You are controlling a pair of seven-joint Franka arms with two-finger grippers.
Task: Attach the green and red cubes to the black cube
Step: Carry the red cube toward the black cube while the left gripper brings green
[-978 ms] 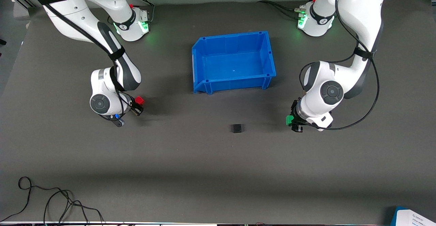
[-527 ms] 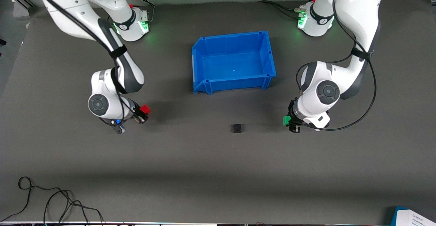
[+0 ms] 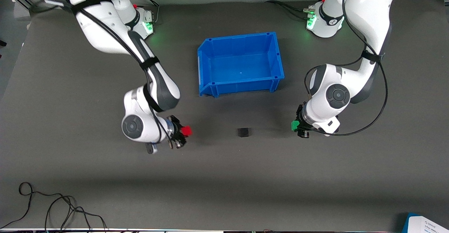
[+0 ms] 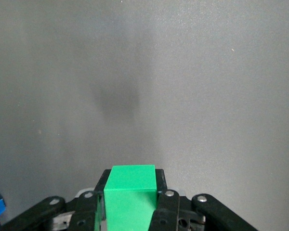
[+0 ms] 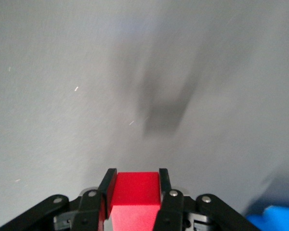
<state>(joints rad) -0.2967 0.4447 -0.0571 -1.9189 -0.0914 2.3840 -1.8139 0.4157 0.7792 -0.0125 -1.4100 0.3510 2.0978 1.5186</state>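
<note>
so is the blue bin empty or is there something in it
Empty. The front view looks straight down into the blue bin and shows only its bare blue floor; the black cube sits on the table outside it, nearer the camera.

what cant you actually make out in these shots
- Black cube: absent from both wrist views; small and dark in the front view, so any connectors on its faces are unreadable.
- Green cube: lower part cut off by the left wrist view's edge, sides covered by the left gripper.
- Red cube: likewise in the right gripper.
</note>
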